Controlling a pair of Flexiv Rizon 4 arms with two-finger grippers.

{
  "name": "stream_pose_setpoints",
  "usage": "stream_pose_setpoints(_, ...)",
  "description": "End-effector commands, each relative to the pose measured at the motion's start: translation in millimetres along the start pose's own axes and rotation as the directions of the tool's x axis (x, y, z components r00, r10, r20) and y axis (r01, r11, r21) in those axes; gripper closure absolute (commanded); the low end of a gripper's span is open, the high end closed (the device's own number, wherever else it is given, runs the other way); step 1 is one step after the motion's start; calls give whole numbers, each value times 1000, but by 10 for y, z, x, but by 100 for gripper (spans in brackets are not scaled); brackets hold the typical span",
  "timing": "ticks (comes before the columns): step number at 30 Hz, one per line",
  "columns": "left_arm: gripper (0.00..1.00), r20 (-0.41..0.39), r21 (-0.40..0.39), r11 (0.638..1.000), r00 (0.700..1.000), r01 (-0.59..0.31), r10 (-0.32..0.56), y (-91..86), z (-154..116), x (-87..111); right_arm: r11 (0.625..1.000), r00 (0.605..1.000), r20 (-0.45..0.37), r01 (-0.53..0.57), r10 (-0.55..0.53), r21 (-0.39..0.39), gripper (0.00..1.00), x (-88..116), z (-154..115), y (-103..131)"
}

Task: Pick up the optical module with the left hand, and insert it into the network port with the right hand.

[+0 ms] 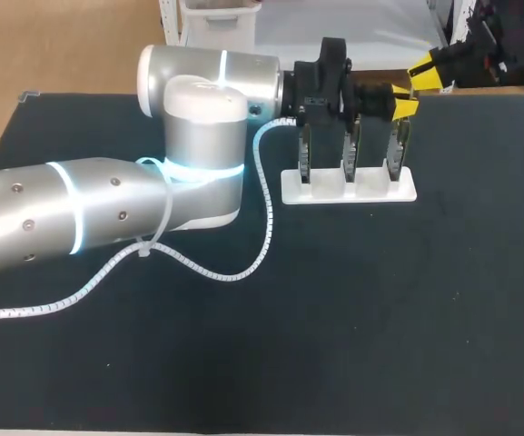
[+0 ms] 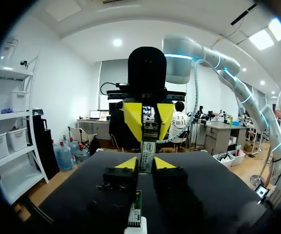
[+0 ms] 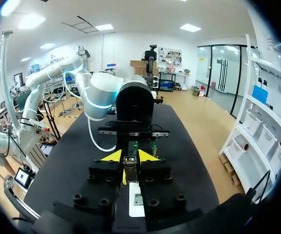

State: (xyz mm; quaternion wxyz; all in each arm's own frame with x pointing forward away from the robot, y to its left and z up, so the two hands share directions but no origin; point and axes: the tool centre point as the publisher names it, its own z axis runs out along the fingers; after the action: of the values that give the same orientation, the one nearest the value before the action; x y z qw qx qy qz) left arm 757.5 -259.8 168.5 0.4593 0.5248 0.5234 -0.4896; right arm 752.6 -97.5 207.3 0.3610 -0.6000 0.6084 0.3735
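Handing over: optical module (image 2: 147, 153) is clamped by left gripper (image 2: 146, 164) and right gripper (image 2: 150, 136).
Insertion into network port (image 1: 350, 159) is outstanding.

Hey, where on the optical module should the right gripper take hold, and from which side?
Probably the free end of the optical module sticking up above the left gripper, approached head-on from opposite: it is a slim bar whose near end is already clamped.
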Motion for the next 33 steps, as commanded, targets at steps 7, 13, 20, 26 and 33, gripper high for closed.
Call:
stream_pose_setpoints(7, 0, 3, -3, 1000, 1000, -1, 1, 19, 1, 3, 1000, 1000, 2, 4, -4, 3, 100, -7, 10, 43)
stream_pose_setpoints(13, 0, -102, 1, 1000, 994, 24, -24, 16, -14, -12, 1000, 1000, 3, 7, -7, 8, 100, -6, -2, 52)
stream_pose_setpoints(20, 0, -191, -23, 1000, 982, -15, 11, 3, -91, 5, 1000, 1000, 5, 14, -14, 12, 100, -8, -18, 48)
stream_pose_setpoints(26, 0, -325, -43, 999, 945, 7, -21, 29, -143, 85, 1000, 1000, 4, 18, -18, 10, 100, -11, -33, 51)
stream_pose_setpoints(33, 0, -421, -49, 999, 907, -14, -7, 53, -168, 112, 1000, 1000, 9, 21, -21, 12, 100, -5, -48, 51)
